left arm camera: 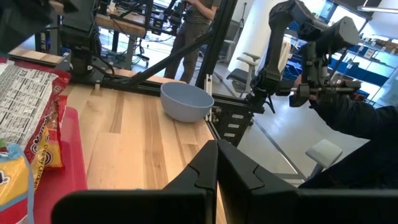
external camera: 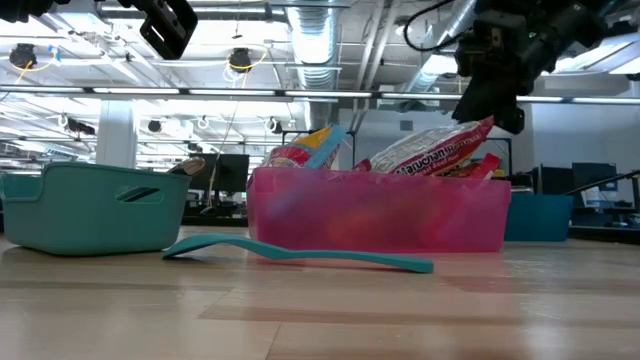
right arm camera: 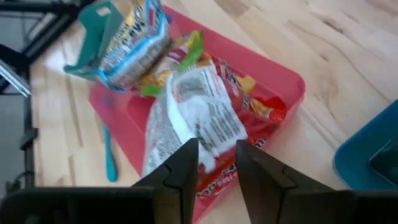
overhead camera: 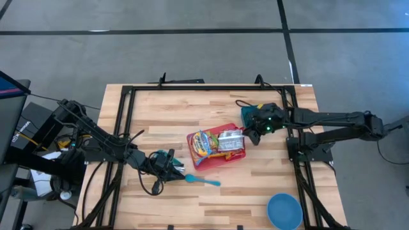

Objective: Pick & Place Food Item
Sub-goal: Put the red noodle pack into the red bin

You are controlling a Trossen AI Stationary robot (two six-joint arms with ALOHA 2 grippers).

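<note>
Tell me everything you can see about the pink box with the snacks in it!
The pink translucent plastic bin is a shallow rectangle sitting flat mid-table, turned at a slant. Crinkly food packets fill it, poking above its rim. The right gripper grips a noodle packet over one end. A teal plastic spoon lies beside it.

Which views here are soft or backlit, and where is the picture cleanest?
High view: even light, sharp on the pink tray. Low view: bright ceiling lights behind, so the right gripper reads as a dark silhouette; the teal spoon is crisp. Right wrist view: the ramen packet looks soft, its print unreadable. Left wrist view: the blue bowl is clear.
</note>
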